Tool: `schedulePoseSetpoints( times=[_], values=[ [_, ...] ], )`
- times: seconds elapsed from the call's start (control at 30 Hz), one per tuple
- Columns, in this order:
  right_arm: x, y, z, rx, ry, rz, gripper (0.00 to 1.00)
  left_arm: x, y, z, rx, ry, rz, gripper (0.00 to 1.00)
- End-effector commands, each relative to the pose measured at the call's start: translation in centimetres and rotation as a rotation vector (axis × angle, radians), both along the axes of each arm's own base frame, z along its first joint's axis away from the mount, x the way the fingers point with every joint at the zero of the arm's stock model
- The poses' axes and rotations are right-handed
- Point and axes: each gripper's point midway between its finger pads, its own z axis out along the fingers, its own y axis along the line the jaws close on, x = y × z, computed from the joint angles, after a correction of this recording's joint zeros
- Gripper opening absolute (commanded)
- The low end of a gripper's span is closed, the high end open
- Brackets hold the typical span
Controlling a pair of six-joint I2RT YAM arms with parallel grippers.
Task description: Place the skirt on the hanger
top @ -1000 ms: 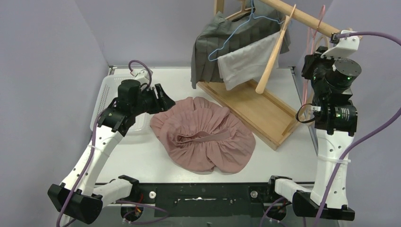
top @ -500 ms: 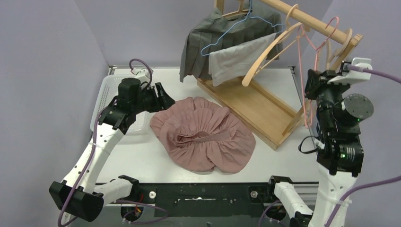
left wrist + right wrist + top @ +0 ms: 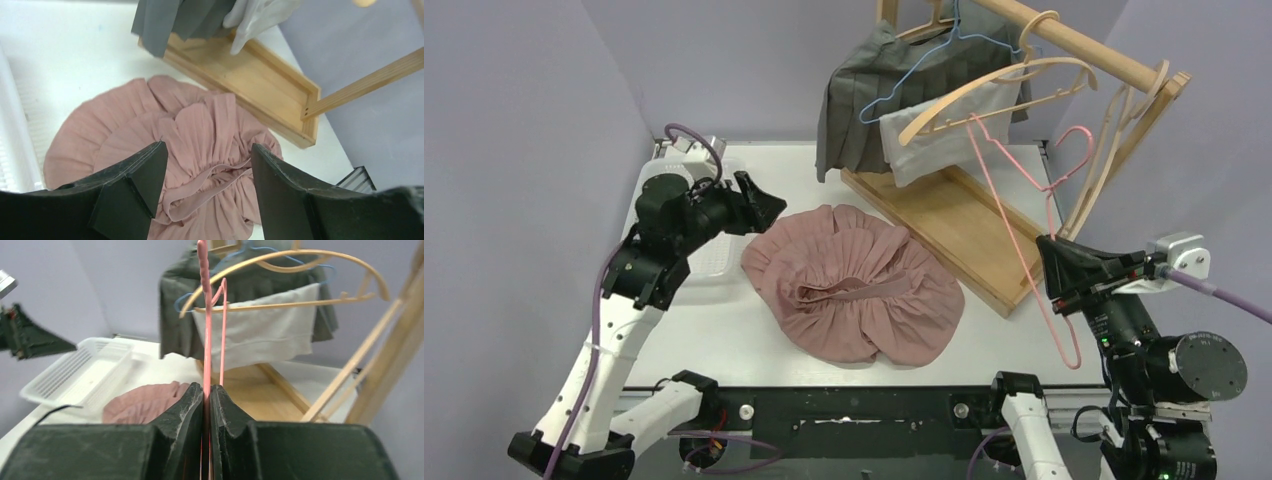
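Pink hanger (image 3: pixel 1013 230) is off the rail (image 3: pixel 1074 40) now, pinched in the right gripper (image 3: pixel 1052 280) at the skirt's (image 3: pixel 854 290) three o'clock. Left gripper (image 3: pixel 759 205) hovers spread at ten o'clock; hanging comes next.

Nothing to read here, honestly. No lettering, logo or number legible on the pink skirt (image 3: pixel 854 295), the pink hanger (image 3: pixel 204 315) or the wooden rack (image 3: pixel 954 225). Same story in both wrist views.
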Motion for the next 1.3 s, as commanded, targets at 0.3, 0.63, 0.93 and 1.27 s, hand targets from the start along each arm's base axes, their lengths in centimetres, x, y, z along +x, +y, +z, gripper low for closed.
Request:
schedulePoseSetpoints(
  times=[0.3,0.63,0.93,1.27],
  values=[
    [-0.3,7.9,-3.6,-0.047,0.056,0.584,0.00,-6.4,-1.9,13.4,-0.014,-0.578,-0.290,0.84],
    [4.6,7.7,-9.1,-0.018,0.164,0.626,0.00,-5.8,-6.7,8.8,-0.047,-0.595,-0.556,0.81],
    [5.4,10.1,-11.0,-0.106,0.190,0.782,0.00,-6.7,-13.7,4.2,0.080,-0.691,-0.847,0.79],
    [5.4,16.7,-12.8,-0.246,0.243,0.962,0.00,-7.0,-15.1,1.9,0.110,-0.712,-0.948,0.69]
  ],
)
